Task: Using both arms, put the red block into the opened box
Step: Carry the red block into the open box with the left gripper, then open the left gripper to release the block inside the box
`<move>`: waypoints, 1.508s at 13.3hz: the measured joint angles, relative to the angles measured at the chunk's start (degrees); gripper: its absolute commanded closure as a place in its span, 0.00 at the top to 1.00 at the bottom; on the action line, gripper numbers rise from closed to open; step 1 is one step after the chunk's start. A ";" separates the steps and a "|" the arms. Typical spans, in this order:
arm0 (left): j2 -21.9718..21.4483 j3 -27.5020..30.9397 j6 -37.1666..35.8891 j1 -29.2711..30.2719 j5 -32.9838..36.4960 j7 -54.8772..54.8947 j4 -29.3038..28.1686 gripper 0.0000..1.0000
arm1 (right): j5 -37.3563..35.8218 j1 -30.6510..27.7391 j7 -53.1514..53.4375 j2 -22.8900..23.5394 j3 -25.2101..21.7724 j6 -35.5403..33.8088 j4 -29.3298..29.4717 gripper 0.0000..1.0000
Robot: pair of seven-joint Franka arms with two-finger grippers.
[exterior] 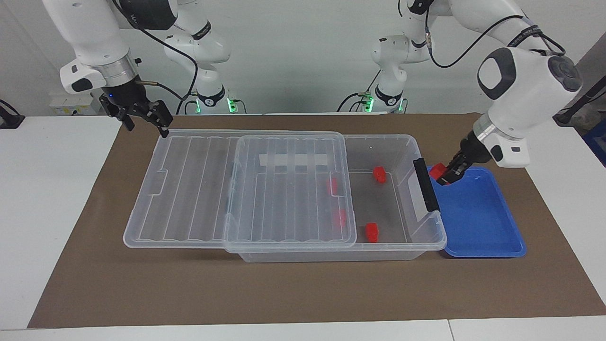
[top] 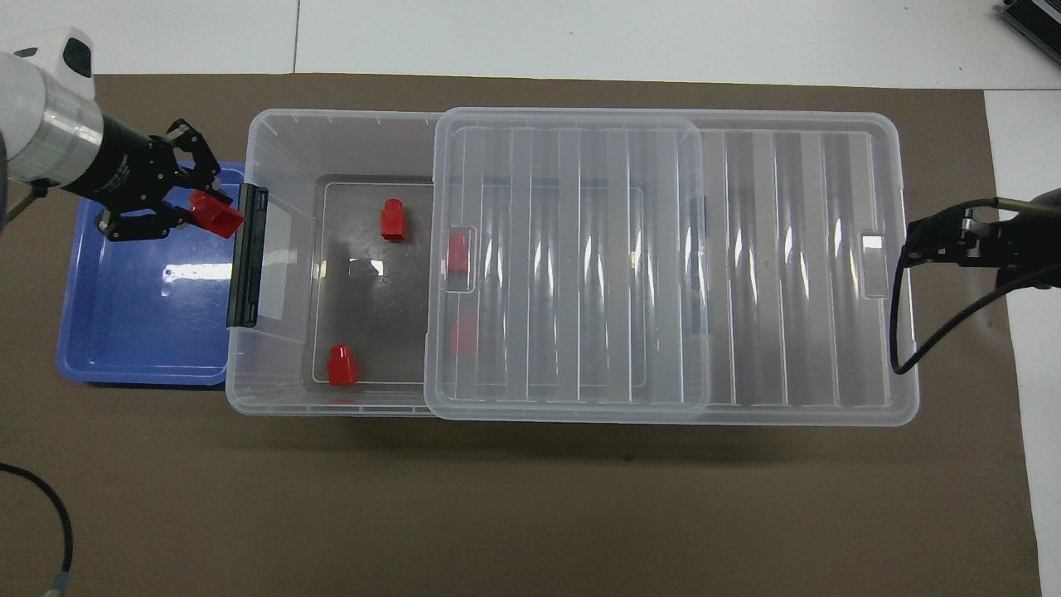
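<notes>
My left gripper (exterior: 442,176) (top: 199,212) is shut on a red block (exterior: 437,171) (top: 216,215) and holds it in the air, tilted, over the blue tray's edge beside the box's black handle (exterior: 425,184) (top: 248,254). The clear box (exterior: 381,139) (top: 282,133) stands with its ribbed lid (exterior: 189,189) (top: 787,274) slid toward the right arm's end, leaving the end by the handle uncovered. Several red blocks lie on its floor, two in the uncovered part (exterior: 378,174) (top: 392,220) and two under the lid. My right gripper (exterior: 147,128) (top: 913,246) hangs open by the middle of the lid's far end.
The shallow blue tray (exterior: 478,222) (top: 141,332) touches the box at the left arm's end and holds nothing. A brown mat (exterior: 284,289) covers the table under everything. A black cable (top: 899,332) droops from the right wrist over the lid's edge.
</notes>
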 measured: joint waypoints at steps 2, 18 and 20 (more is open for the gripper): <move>0.11 -0.11 1.27 -2.25 0.45 -2.18 -0.01 0.00 | 0.00 -0.20 0.00 0.18 -0.03 -0.16 -0.08 1.00; -0.08 -0.34 30.88 -13.13 11.78 17.05 -29.11 0.00 | 0.01 -1.35 0.00 0.16 -0.06 2.28 -2.75 0.00; 2.64 -0.53 34.54 -14.53 11.79 17.34 -29.73 0.00 | 0.00 -1.97 0.00 -0.10 -0.09 5.47 -5.16 0.00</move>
